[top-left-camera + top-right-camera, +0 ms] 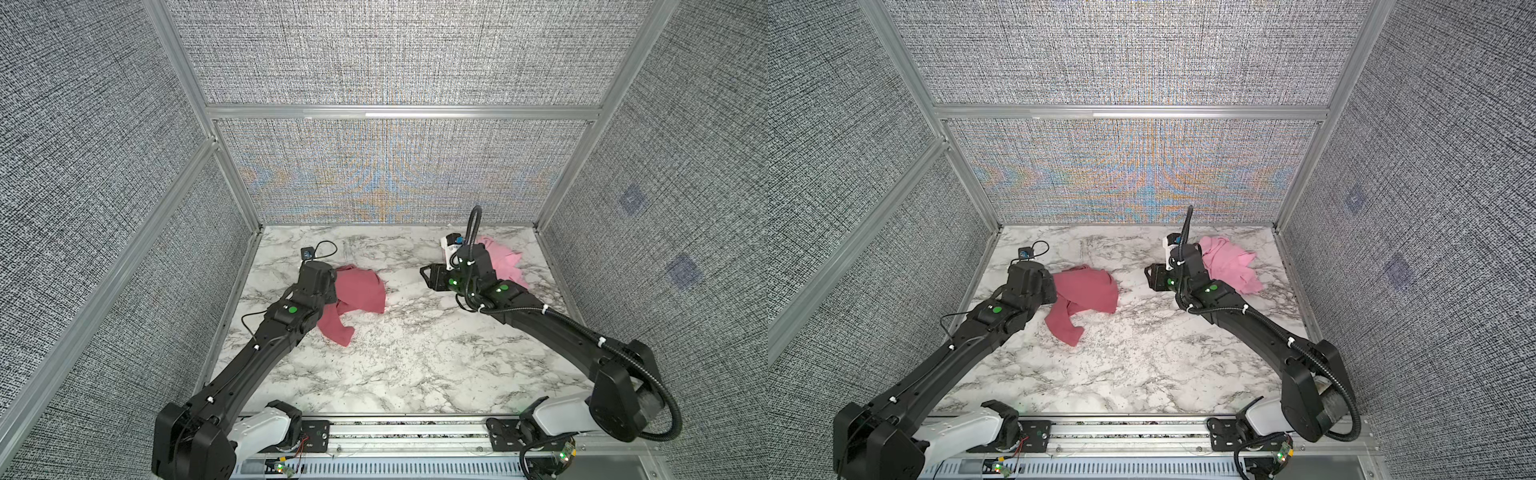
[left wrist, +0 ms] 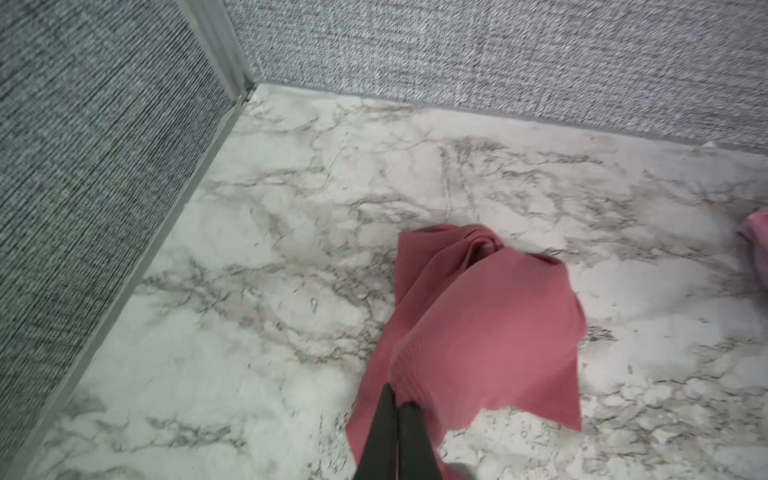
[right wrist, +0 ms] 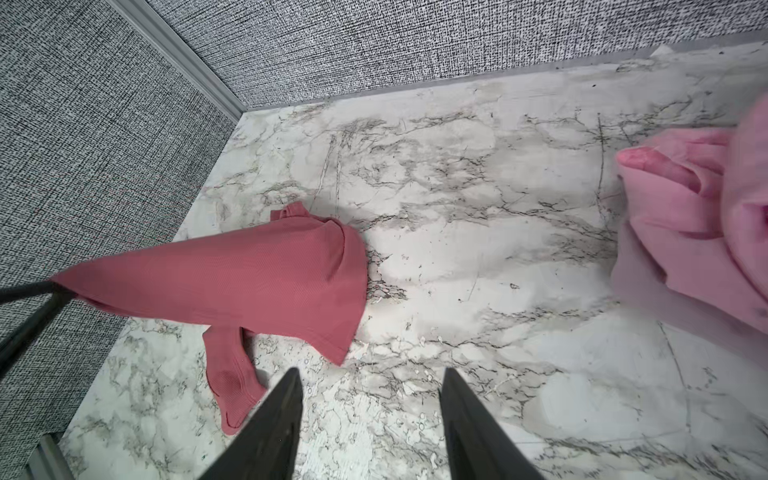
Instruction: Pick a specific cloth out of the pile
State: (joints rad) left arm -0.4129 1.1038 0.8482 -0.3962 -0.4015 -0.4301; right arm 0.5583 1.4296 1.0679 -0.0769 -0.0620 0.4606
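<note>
Cloth (image 3: 257, 282), rose-red ribbed knit, pinched at one corner between pressed-together fingers (image 2: 384, 424) of left gripper (image 2: 397, 409), draped to marble table (image 1: 415, 353). Pile (image 1: 1229, 262), light pink, at 2 o'clock. Right gripper (image 3: 370, 390) spread, empty, apart from cloth.

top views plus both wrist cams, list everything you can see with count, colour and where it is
cloth: one, dusty rose-red, left of the table's middle, one edge pinched and lifted, the rest trailing on the table
pile: one heap, light pink, far right part of the table, beside the right arm
table: one, white marble pattern with grey veins, floor of the booth
walls: grey woven panels in metal frames, on three sides
rail: one, metal, along the near edge, carrying both arm bases
left claw: black, shut on the cloth's edge
right claw: black, open, empty, above bare table between cloth and pile
</note>
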